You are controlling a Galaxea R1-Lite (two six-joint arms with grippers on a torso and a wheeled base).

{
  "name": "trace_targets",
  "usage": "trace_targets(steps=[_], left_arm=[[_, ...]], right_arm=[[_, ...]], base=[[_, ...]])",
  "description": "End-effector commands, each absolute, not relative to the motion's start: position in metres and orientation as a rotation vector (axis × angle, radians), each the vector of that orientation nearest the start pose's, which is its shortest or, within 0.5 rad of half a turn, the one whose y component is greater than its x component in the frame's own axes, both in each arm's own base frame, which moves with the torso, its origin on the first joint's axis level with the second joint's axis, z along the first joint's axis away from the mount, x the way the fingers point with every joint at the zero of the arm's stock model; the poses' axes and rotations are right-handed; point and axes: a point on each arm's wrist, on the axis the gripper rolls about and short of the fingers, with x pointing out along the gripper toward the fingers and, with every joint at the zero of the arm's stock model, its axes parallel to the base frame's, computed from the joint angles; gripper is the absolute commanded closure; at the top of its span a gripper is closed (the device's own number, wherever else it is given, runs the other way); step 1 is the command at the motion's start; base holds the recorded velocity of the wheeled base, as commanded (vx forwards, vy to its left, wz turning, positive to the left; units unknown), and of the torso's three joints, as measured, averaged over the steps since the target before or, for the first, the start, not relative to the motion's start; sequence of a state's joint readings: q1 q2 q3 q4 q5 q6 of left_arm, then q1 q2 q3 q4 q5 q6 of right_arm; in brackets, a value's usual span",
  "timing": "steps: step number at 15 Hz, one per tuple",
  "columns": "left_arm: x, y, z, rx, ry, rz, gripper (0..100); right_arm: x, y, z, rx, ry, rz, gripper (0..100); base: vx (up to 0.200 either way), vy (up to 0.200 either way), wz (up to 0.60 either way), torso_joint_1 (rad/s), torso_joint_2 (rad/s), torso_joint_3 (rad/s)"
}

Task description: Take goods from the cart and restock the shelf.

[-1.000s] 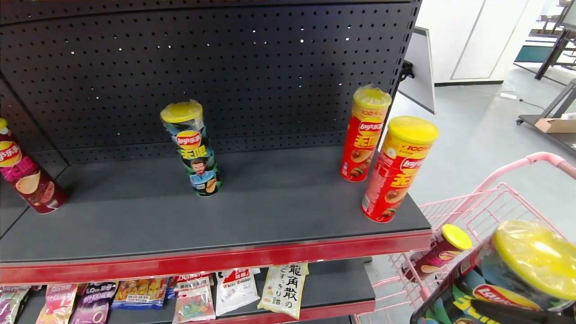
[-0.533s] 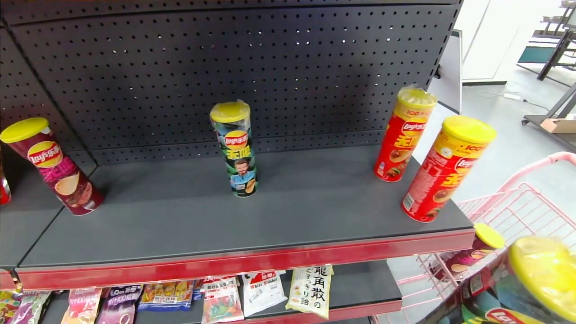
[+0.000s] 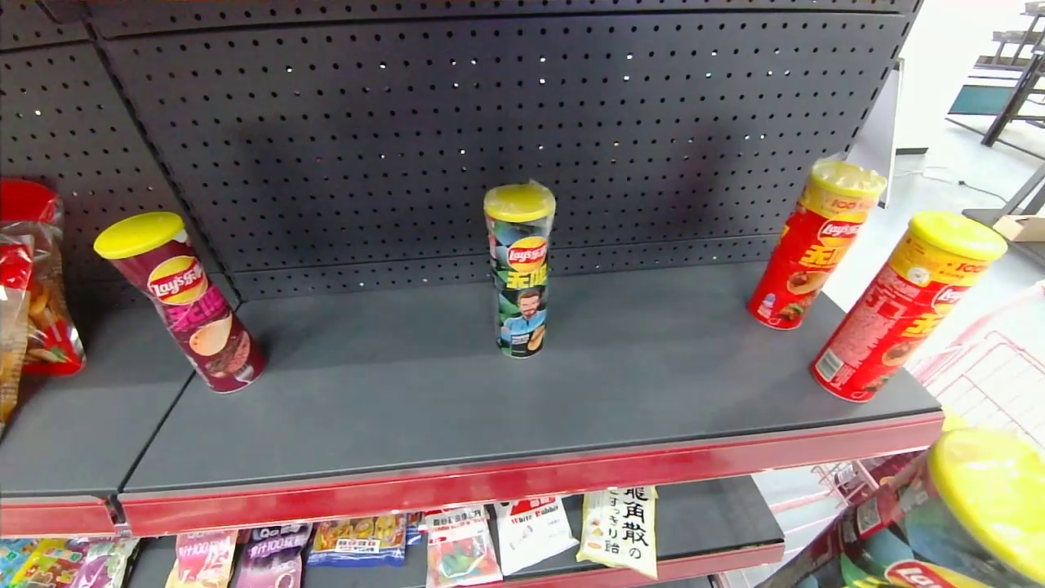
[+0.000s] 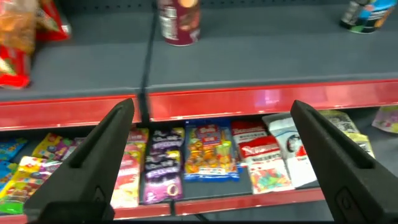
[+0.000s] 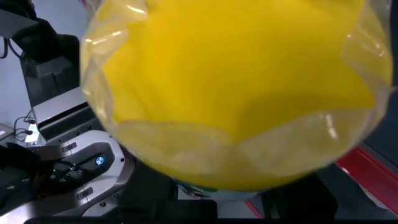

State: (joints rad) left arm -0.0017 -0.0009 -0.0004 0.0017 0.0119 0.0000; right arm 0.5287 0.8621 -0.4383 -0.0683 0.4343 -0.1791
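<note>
Left gripper (image 4: 210, 158) is spread wide with nothing in it, parked low by the shelf (image 3: 392, 408) lip. Green can (image 3: 519, 269) stands mid-shelf, so I'd aim for the bare patch beside it. Right gripper (image 5: 239, 199) grasps the new can (image 3: 971, 514), low off the shelf's right end. Clear the lip first, keep it upright, set it flat.

Grey shelf (image 3: 392, 408); yellow-lidded maroon can (image 3: 196, 314), red can (image 3: 804, 253), green-black can (image 3: 520, 278), matching held can (image 3: 939, 523)
</note>
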Motion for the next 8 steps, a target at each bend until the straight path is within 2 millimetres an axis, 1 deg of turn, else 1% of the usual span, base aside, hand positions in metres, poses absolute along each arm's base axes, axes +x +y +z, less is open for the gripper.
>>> trace_targets(steps=[1,8], left_arm=[[-0.0228,0.0003,0.0753,0.000,0.002,0.011,0],[-0.0228,0.0003,0.0753,-0.002,0.002,0.011,0]], right_arm=[[0.0725,0.0532,0.1890,-0.181,0.286,0.982,100],[0.0723,0.0531,0.1861,-0.181,0.299,0.983,100]], base=[[0.000,0.000,0.00,0.000,0.00,0.000],[0.000,0.000,0.00,0.000,0.00,0.000]])
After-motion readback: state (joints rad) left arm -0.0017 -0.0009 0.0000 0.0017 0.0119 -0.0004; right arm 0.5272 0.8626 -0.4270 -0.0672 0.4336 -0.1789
